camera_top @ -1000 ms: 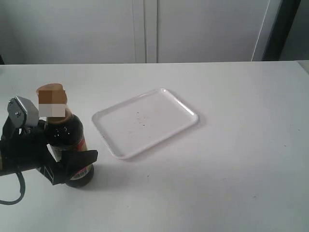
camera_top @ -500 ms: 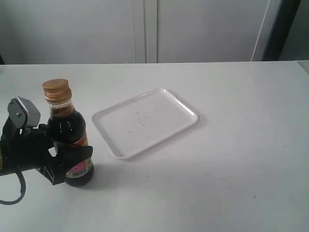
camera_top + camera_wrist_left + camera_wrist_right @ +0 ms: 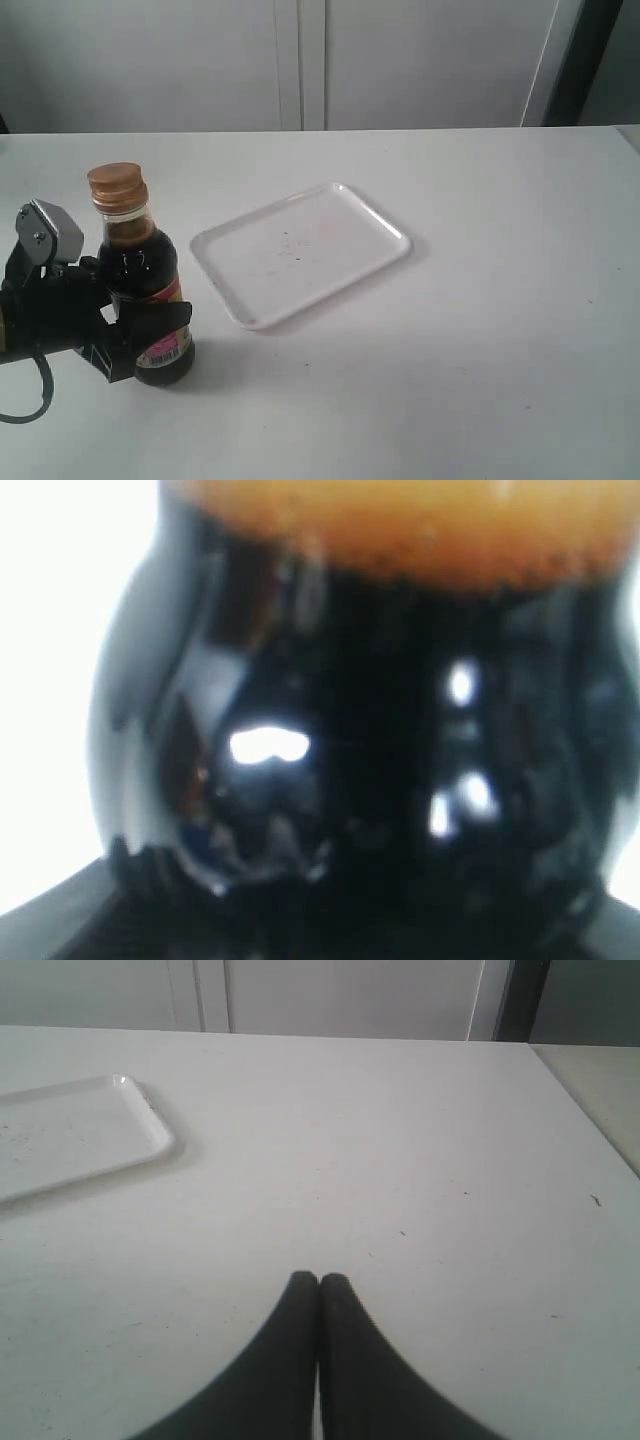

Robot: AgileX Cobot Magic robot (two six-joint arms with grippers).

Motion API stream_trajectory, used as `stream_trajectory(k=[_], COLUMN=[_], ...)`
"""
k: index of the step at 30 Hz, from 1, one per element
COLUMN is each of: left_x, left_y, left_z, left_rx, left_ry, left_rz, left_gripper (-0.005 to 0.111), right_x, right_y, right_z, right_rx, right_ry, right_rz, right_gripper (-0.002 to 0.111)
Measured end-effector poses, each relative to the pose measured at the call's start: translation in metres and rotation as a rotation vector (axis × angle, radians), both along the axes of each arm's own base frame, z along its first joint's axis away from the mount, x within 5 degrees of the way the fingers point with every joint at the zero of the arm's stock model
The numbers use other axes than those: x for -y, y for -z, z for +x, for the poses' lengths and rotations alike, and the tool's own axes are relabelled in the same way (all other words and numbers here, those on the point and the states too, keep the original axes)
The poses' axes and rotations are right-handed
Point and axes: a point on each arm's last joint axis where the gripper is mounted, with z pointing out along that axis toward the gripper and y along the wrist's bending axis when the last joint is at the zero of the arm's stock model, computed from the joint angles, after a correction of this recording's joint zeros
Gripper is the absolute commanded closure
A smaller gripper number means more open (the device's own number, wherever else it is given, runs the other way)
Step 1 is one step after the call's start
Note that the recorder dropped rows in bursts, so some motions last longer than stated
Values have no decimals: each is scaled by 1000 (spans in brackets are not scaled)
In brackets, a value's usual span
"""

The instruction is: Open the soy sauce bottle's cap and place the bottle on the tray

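Left pincer (image 3: 140, 335) clamps the upright soy sauce bottle (image 3: 145, 300) near the bench (image 3: 480, 330) edge, cap (image 3: 117, 186) closed, tray (image 3: 300, 252) beside. Only the wrist view shows the right pincer (image 3: 318, 1282) pressed shut, empty.

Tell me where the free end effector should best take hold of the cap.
Probably by the cap's ribbed sides, coming down from above. The bottle stands upright with the cap at its top, clear of the left end effector clamped low on the body. The right end effector is shut and must open first.
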Motion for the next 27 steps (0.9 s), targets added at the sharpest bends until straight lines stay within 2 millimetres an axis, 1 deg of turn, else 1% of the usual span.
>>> stream_trajectory(k=[14, 22, 27], left_x=[0, 0, 0], left_y=[0, 0, 0], left_z=[0, -1, -1], left_rx=[2, 4, 4], left_ry=[2, 10, 10], left_rz=[2, 6, 6], left_gripper=[106, 106, 106], right_x=[0, 0, 0], right_y=[-1, -10, -19], right_z=[0, 2, 3], right_rx=[16, 116, 212], right_ry=[-3, -4, -10], right_rz=[-10, -12, -48], right_gripper=[108, 108, 108])
